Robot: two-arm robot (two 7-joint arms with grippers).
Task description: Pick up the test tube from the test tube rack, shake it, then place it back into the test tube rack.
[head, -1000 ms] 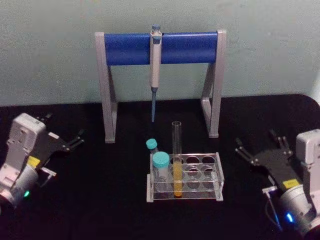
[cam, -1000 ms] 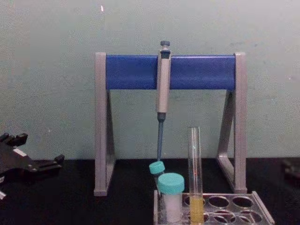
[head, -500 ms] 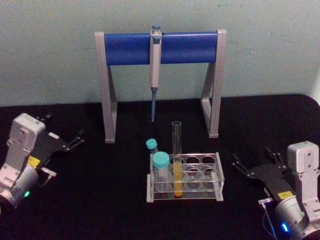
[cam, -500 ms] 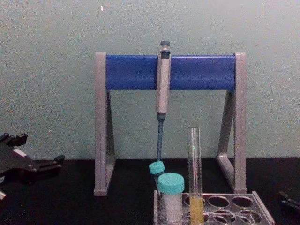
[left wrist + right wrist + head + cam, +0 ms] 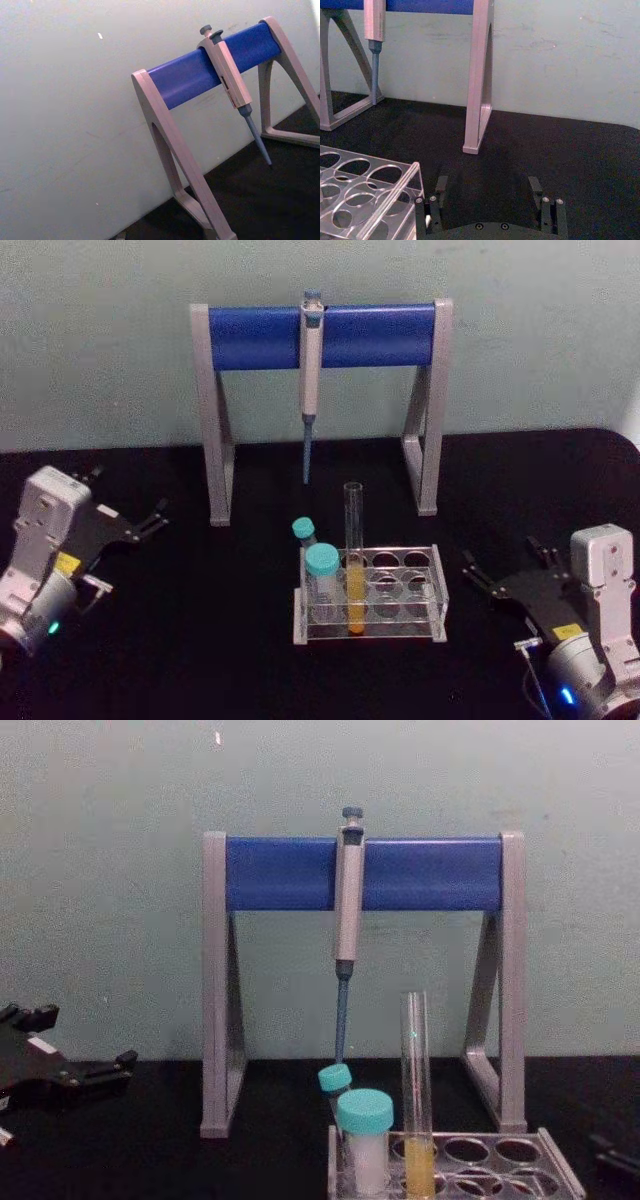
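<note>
Test tube (image 5: 353, 530): clear glass, smooth and glossy, yellow-orange liquid in its lower part. Test tube rack (image 5: 425, 602): transparent hard plastic, shiny at the edges. Two vials (image 5: 322, 580): whitish translucent plastic bodies with matt teal caps. Pipette stand (image 5: 322, 337): grey matt frame legs, blue crossbar with a smooth satin finish. Pipette (image 5: 310, 370): pale grey plastic body with a blue tip. Table (image 5: 200, 640): black, matt, non-reflective surface. Left gripper (image 5: 150, 520) and right gripper (image 5: 500, 570): black matt fingers on pale grey smooth housings. Back wall (image 5: 100, 340): pale green, matt, lightly scuffed.
</note>
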